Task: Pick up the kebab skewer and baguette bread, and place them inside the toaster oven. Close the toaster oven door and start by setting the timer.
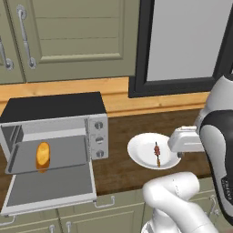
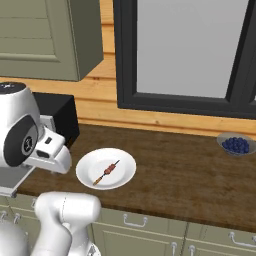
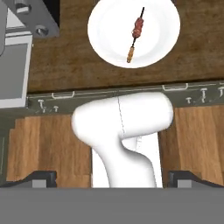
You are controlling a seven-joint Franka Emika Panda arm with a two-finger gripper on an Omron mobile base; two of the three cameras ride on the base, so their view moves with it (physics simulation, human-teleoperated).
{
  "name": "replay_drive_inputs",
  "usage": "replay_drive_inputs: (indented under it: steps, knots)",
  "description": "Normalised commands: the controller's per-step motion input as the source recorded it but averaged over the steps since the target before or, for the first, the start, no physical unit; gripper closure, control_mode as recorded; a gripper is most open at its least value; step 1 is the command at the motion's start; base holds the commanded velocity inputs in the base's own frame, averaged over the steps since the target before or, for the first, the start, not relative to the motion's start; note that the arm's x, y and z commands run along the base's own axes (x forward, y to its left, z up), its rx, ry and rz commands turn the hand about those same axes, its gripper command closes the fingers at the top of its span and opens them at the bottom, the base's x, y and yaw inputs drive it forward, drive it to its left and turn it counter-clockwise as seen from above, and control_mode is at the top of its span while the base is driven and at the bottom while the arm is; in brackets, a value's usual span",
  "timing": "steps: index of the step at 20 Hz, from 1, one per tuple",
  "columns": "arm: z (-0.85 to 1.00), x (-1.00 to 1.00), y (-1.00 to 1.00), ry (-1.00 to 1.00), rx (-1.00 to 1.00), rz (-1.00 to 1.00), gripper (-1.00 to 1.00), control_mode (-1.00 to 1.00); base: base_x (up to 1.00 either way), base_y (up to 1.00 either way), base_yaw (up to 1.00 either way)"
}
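Overview: dark wood-grain counter (image 2: 190,175) under a window (image 2: 190,50) framed in black, with olive cabinet doors (image 1: 68,36) above and drawers with silver handles below.
Toaster oven (image 1: 54,107): boxy, silver with a black top, at the left end of the counter; three round knobs (image 1: 99,139) stacked on its right side.
Toaster oven door (image 1: 50,189): folded down flat toward the front, grey glass in a silver frame.
Baguette bread (image 1: 43,154): short golden-orange oval, lying on the grey tray (image 1: 68,152) inside the open oven.
Plate (image 2: 125,177): round, white, smooth, on the counter just right of the oven, apart from it.
Kebab skewer (image 3: 135,34): thin wooden stick with small dark red-brown chunks, lying across the middle of the plate; nothing covers it.
Bowl (image 2: 235,145): small, grey, filled with dark blue berries, at the far right of the counter, well apart from the plate.
Arm: white glossy links with dark joints; the wrist block hangs above the near right rim of the plate in the left base view, while a rounded white link crosses the front of the drawers.
Gripper (image 3: 111,178): pointing down from well above the counter's front edge, dark finger tips (image 3: 41,178) set wide apart at the two bottom corners of the hand view, holding nothing.
Clearance: open counter lies between plate and oven.
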Motion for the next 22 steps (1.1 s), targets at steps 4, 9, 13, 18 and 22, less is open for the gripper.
replay_drive_inputs:
  steps: [4,9,13,18,22]
  knots:
    - [-0.34,0.69,-0.70,0.07,0.00,-0.10,-1.00,-1.00,0.00,0.00,0.00]
    - [-0.48,0.57,-0.17,0.01,0.00,-0.12,-1.00,-1.00,0.00,0.00,0.00]
    - [-0.36,0.61,-0.08,0.00,0.00,-0.10,-1.00,-1.00,0.00,0.00,0.00]
    - [-0.41,0.43,0.00,0.00,0.00,-0.07,-1.00,-1.00,0.00,0.00,0.00]
    - [-0.53,0.42,0.00,0.01,0.00,-0.02,-1.00,-1.00,0.00,0.00,0.00]
